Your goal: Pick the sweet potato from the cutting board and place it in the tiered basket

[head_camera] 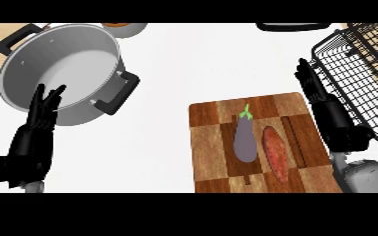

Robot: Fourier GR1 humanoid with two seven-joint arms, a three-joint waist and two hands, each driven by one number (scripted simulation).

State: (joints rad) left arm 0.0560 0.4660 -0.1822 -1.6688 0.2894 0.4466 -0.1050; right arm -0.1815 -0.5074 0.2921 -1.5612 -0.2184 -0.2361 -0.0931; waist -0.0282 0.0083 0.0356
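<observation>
A reddish-orange sweet potato (277, 153) lies lengthwise on the wooden cutting board (214, 140), right of a purple eggplant (245, 138) with a green stem. The black wire tiered basket (351, 75) stands at the right edge, behind the board. My right hand (325, 107) is open with straight fingers pointing up, just right of the board's far right corner and beside the basket's wire wall, touching neither vegetable. My left hand (37, 125) rests open at the left edge, fingers up, in front of the pot.
A large steel pot (59, 70) with black handles stands at the far left. A small bowl-like object (124, 27) peeks in behind it. White counter (192, 65) lies between pot and basket.
</observation>
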